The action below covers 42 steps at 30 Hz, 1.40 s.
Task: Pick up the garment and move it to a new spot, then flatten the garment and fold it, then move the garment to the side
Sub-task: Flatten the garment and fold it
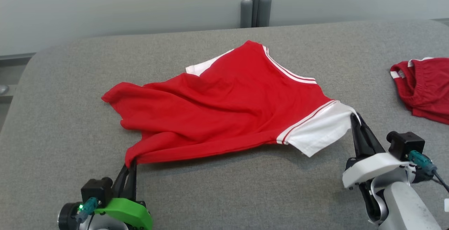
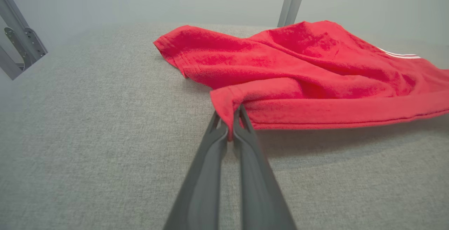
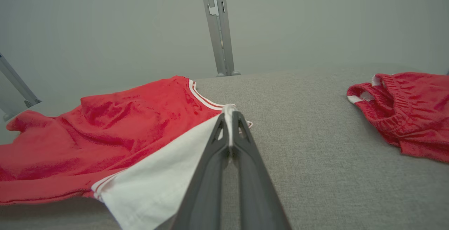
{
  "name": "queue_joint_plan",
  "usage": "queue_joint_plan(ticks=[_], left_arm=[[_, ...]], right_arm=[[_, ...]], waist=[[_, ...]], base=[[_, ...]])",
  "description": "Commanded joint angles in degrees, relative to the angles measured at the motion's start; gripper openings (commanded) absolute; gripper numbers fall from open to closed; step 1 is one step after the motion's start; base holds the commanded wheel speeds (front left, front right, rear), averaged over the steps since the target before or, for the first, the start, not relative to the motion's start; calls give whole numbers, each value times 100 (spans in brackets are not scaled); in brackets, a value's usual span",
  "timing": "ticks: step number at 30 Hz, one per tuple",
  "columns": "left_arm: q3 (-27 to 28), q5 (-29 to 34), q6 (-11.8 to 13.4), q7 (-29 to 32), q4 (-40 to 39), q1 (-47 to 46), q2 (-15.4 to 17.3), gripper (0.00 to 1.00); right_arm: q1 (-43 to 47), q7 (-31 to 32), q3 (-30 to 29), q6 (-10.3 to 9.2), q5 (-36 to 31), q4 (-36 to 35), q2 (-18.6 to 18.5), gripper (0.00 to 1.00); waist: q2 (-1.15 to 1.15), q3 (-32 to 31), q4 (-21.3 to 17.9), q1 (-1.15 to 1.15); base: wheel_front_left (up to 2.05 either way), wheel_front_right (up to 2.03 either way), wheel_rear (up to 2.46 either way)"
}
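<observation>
The garment (image 1: 224, 107) lay between my arms, long axis left to right: left jaws clamped its red hem corner (image 1: 133, 158), right jaws its white sleeve (image 1: 321, 128).

The garment (image 1: 224, 103), a red shirt with white sleeves and thin red-and-white striping at the seams, is lying rumpled and partly spread out. Its red hem corner (image 2: 224, 100) is sitting pinched between the left fingers (image 2: 207, 174), bunching into a small fold at their tips. The edge of its near white sleeve (image 1: 319, 132) is being gripped between the right fingers (image 3: 210, 174). The cloth is stretching across between the two pairs, its near edge lifting a little, and is rising in soft wrinkles beyond their tips.
</observation>
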Motion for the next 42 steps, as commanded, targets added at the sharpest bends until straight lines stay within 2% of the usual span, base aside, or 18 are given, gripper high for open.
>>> queue_joint_plan(ticks=[1,5,11,14,18,24,25,31,32,38,42], left_arm=[[11,111,-26,2,-89,-181,146,0],[-68,241,-40,2,-140,-603,431,0],[-570,114,-37,2,265,-1594,1058,0],[-859,-10,-37,27,565,-2156,1298,0],[-1251,-114,-36,153,767,-3050,1566,0],[-1667,-250,-35,301,992,-4412,1803,0],[-1667,-250,-35,301,992,-4412,1803,0],[-1931,26,-35,361,1283,-5955,1992,0],[-1970,153,28,341,1344,-6209,2034,0],[-2055,521,301,131,1659,-7472,1995,0],[-2070,692,456,45,1795,-8078,1962,0]], right_arm=[[-136,-14,45,-9,84,-180,-74,0],[-500,-14,164,-9,150,-422,-214,0],[-1297,-14,377,-9,164,-240,-460,0],[-1784,-14,524,-9,148,9,-598,0],[-2547,-14,687,-9,180,330,-764,0],[-3751,-14,762,-9,148,725,-934,0],[-3751,-14,762,-9,148,725,-934,0],[-5275,-14,826,-9,-143,1075,-1013,0],[-5549,-14,739,-10,-183,1132,-1026,0],[-6844,-14,186,-10,-718,1326,-1040,0],[-7361,-14,-156,-10,-1154,1237,-1080,0]], waist=[[0,-368,-8,0],[0,-537,10,0],[0,-575,-8,0],[0,-446,-42,0],[0,108,-66,0],[0,1187,-70,0],[0,1187,-70,0],[0,2199,-131,0],[0,2307,-134,0],[0,2521,-157,0],[0,2491,-180,0]], base=[[0,0,0],[0,0,0],[0,0,0],[0,0,0],[0,0,0],[0,0,0],[0,0,0],[0,0,0],[0,0,0],[0,0,0],[0,0,0]])
